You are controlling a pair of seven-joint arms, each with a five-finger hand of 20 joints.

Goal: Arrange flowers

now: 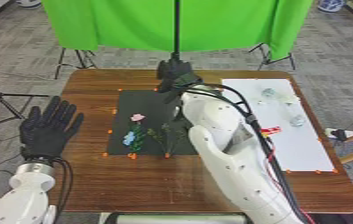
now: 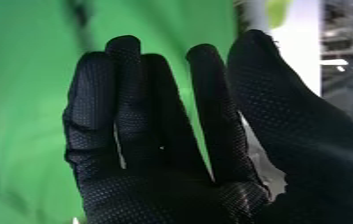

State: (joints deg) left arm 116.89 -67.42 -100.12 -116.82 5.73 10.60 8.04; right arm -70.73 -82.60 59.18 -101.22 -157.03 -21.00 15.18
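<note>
In the head view my right hand (image 1: 178, 79) is over the far edge of the black mat (image 1: 141, 107), its fingers extended away from me and holding nothing. The right wrist view has the same hand (image 2: 164, 150) with straight fingers. A pink flower (image 1: 137, 117) and a blue flower (image 1: 130, 137) with green stems lie on the mat's near left part. Dark green sprigs (image 1: 166, 140) lie beside them, partly hidden by my right arm. My left hand (image 1: 48, 131) is at the table's left side, fingers straight and apart from the flowers.
On the right of the table (image 1: 168, 187) lies a white sheet (image 1: 310, 150) with clear glass-like pieces (image 1: 298, 120). Orange tape bits mark the mat and sheet edges. A green cloth (image 1: 119, 25) hangs beyond the far edge.
</note>
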